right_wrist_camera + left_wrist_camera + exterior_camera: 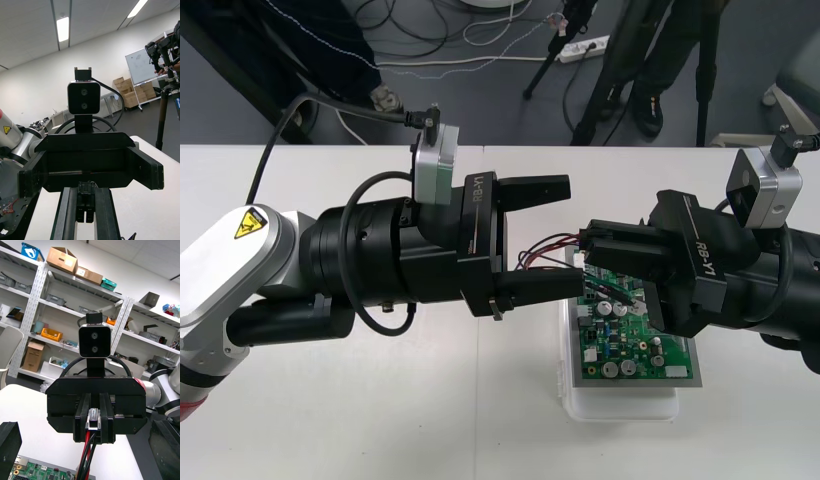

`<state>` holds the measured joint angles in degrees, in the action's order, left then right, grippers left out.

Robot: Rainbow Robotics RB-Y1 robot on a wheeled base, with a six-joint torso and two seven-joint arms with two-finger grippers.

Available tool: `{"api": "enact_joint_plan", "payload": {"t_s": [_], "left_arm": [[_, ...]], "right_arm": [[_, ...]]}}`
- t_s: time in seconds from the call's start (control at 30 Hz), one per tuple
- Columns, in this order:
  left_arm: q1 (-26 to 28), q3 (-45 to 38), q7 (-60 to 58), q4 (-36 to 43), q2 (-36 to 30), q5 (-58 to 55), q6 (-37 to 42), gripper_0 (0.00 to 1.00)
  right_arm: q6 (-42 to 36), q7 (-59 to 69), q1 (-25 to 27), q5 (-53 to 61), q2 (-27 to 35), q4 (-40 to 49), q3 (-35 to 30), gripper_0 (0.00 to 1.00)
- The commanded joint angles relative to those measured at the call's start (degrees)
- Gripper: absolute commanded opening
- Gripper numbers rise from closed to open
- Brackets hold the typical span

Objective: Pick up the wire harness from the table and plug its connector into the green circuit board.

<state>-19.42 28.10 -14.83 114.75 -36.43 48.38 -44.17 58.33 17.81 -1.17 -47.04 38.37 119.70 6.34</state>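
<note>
Fingers (83, 416) of the right gripper (588, 250) pinch one end of the wire harness (542, 250). Its wires trail off the fingertips, between the widely spread fingers of the left gripper (572, 235) opposite. The green circuit board (635, 345) lies far beneath the right fingertips, though in the front view it looks near.

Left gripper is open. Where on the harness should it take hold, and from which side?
Probably best to take the wires where they bow out free of the right gripper, coming in level from the robot's left. The plug is clamped in that gripper, and the bowed wires seem to lie between the left gripper's open fingers.
</note>
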Motion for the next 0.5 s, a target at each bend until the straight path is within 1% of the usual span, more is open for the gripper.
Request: {"api": "enact_joint_plan", "payload": {"t_s": [0.03, 0.5], "left_arm": [[0.78, -1.56, -2.75, 2.5, -0.75, -0.92, 2.33, 1.0], [1.49, -1.47, -2.57, 2.5, -1.71, -0.39, 2.16, 1.0]], "right_arm": [[0.47, -2.25, 0.73, 0.98, -0.04, 0.97, 0.16, 0.0], [0.47, -2.78, 0.73, 0.98, -0.04, 0.97, 0.16, 0.0]]}}
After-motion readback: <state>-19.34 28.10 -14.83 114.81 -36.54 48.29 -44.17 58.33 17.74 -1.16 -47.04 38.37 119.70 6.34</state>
